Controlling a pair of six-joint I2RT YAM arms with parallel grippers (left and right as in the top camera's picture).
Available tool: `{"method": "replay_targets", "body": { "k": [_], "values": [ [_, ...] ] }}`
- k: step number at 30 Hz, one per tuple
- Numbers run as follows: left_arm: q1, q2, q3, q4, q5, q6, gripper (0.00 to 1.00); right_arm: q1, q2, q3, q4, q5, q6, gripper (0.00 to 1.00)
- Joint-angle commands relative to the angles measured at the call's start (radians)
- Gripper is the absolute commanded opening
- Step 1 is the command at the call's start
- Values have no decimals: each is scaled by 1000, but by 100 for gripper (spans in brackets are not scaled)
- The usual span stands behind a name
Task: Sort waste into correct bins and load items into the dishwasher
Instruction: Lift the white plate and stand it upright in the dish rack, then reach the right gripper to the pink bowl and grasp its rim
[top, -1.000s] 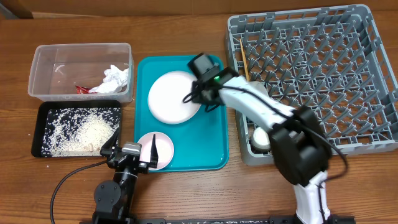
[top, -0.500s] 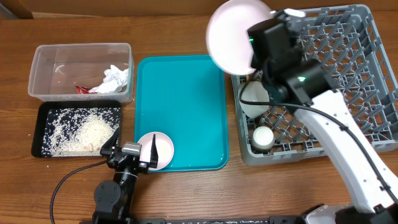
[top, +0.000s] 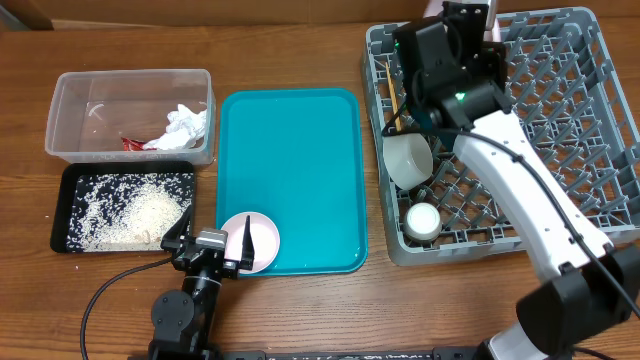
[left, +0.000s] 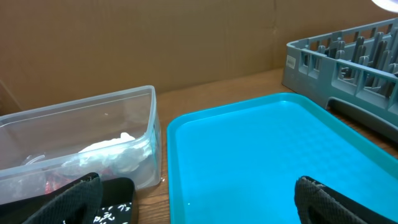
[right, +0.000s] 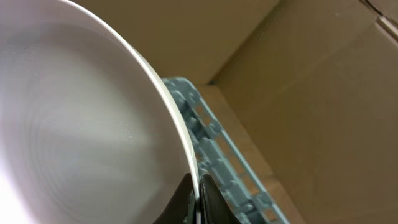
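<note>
Grey rack (top: 560, 120) fills the overhead shot's 2 o'clock side, with one pale bowl (top: 408, 160) and one white cup (top: 421, 220) near its 8 o'clock corner. Plates: two. The big white plate (right: 74, 124) is pinched by its rim in the right gripper (right: 198, 190), clamped tight, over the rack's 11 o'clock edge (from overhead the arm hides nearly all of it). The small pink plate (top: 262, 243) sits at the teal tray's (top: 300, 150) 7 o'clock corner, by the left gripper (top: 213, 237), spread wide and empty. The chopsticks (top: 393, 98) show as just a wooden sliver, can't count them. Two bins at 9 o'clock: the clear tub (top: 70, 110) holds one napkin (top: 185, 125) and one red wrapper (top: 132, 144), the black tray (top: 70, 200) holds rice (top: 130, 212).
</note>
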Motion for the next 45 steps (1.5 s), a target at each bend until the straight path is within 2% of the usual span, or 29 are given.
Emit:
{"method": "replay_targets", "body": {
  "k": [1,5,9,14,16,19,20,23,27,30,35,39,42,45],
  "values": [
    [7,-10,-4,0,-6,18,100,-48,35,5,-9,29,-25,4],
    [7,-10,-4,0,-6,18,100,-81,65,4,11,18,-30,4],
    [7,-10,-4,0,-6,18,100,-101,90,4,27,-148,-104,4],
    [7,-10,-3,0,-6,18,100,-105,106,3,53,-147,-103,4],
    [7,-10,-4,0,-6,18,100,-98,106,3,59,-146,-103,16],
    [7,-10,-3,0,-6,18,100,-76,106,3,43,-76,-103,56],
    [7,-10,-4,0,-6,18,100,-66,106,4,41,-33,-102,61],
    [7,-10,-4,0,-6,18,100,-21,95,11,35,67,-102,68],
    [7,-10,-3,0,-6,18,100,80,45,13,-6,36,-82,73],
    [7,-10,-3,0,-6,18,100,173,-2,13,-72,-158,-29,74],
    [7,-10,-3,0,-6,18,100,269,-55,13,-208,-822,205,74],
    [7,-10,-4,0,-6,18,100,274,-43,-22,-211,-1292,291,64],
    [7,-10,-4,0,-6,18,100,291,-24,-92,-208,-1462,360,61],
    [7,-10,-3,0,-6,18,100,342,3,-187,-168,-1514,379,60]
  ]
}}
